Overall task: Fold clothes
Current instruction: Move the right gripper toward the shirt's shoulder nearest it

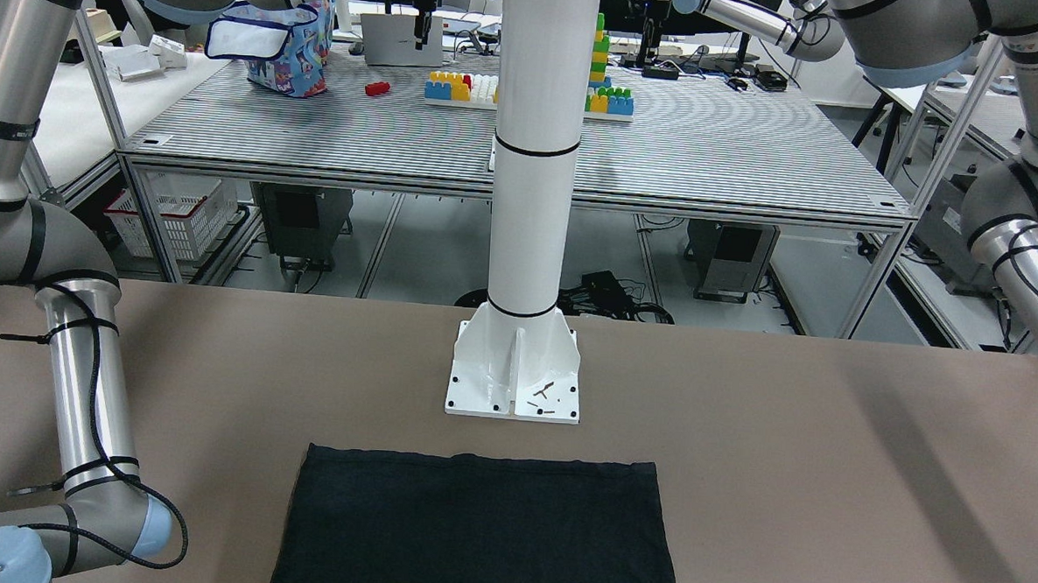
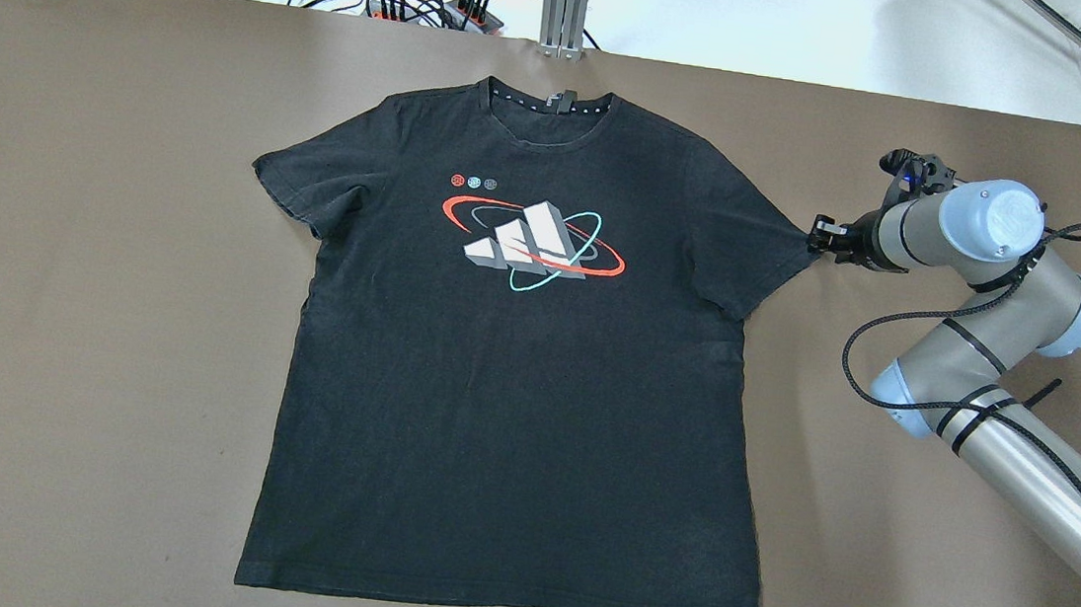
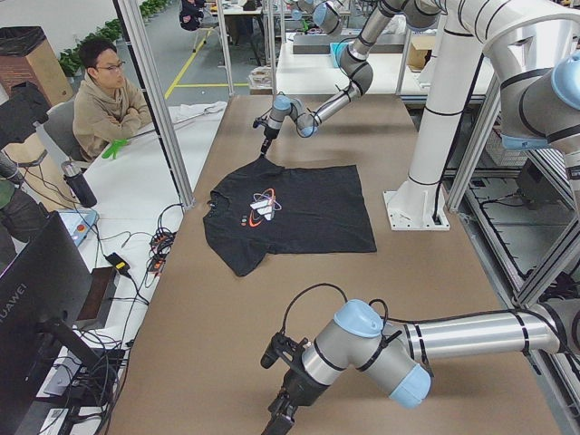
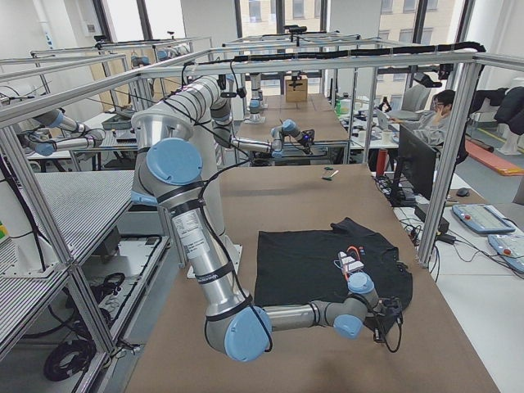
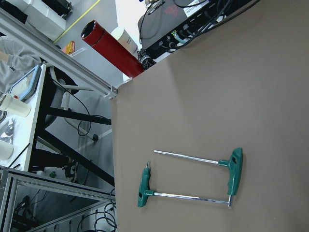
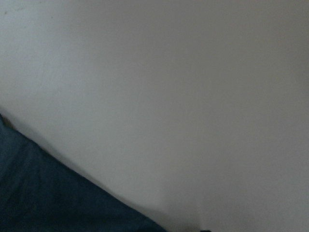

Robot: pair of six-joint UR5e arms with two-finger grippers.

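The clothes are one black T-shirt (image 2: 524, 371) with a red, white and teal print on its chest. It lies flat and face up on the brown table, collar toward the far edge. My right gripper (image 2: 821, 237) is low on the table at the tip of the shirt's right-hand sleeve (image 2: 765, 256); whether it is open or shut I cannot tell. The right wrist view shows only table and a corner of black fabric (image 6: 53, 193). My left gripper (image 3: 279, 419) hangs over the table's left end, far from the shirt, and I cannot tell its state.
Two green-handled T-wrenches (image 5: 189, 181) lie on the table under my left wrist, near the table edge. The white post's base plate (image 1: 515, 388) stands just behind the shirt's hem. Cables and power strips (image 2: 411, 3) line the far edge. A person (image 3: 104, 95) sits beyond it.
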